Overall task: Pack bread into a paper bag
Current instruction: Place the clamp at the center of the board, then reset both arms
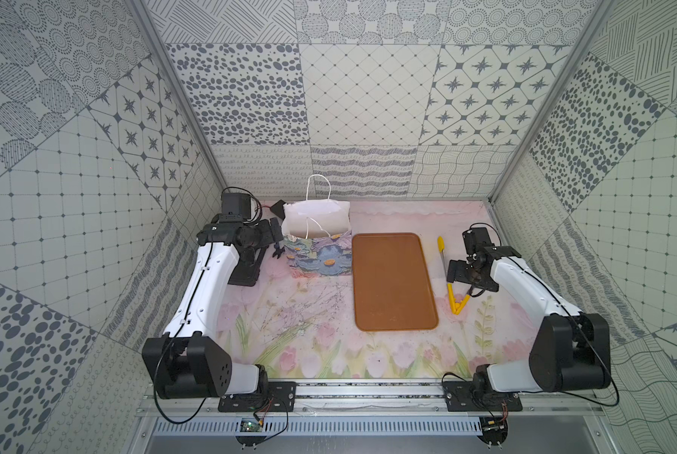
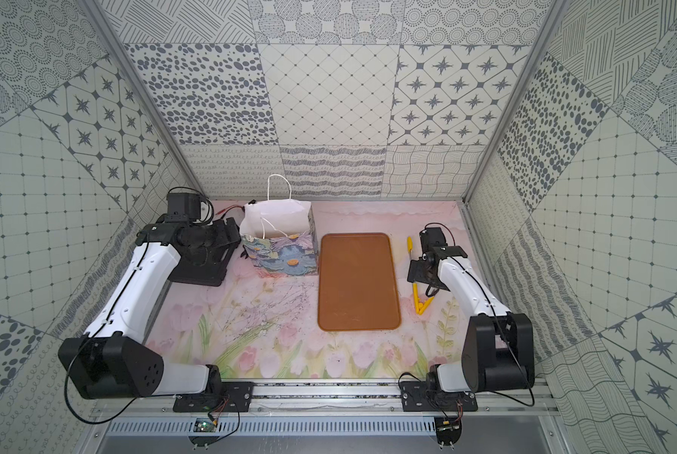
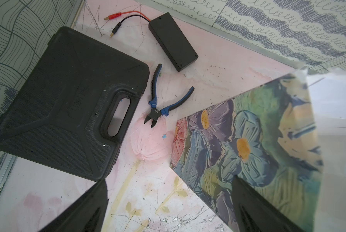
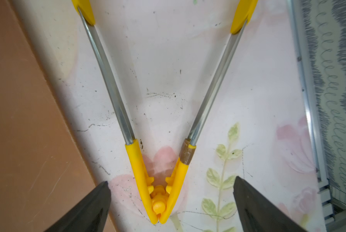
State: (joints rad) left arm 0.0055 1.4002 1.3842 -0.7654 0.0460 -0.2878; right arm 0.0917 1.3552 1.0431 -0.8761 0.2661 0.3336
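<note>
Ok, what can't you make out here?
- Paper bag contents: in both top views its own walls hide the bottom; no bread shows.
- Tongs: middle under the right arm in both top views; tips cut off in the right wrist view.
- Black case: mostly behind the left arm.

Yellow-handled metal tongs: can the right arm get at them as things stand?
Probably yes. The right arm holds its jaws wide open over the middle of the yellow-handled metal tongs, which lie free beside the brown tray; nothing covers them.
</note>
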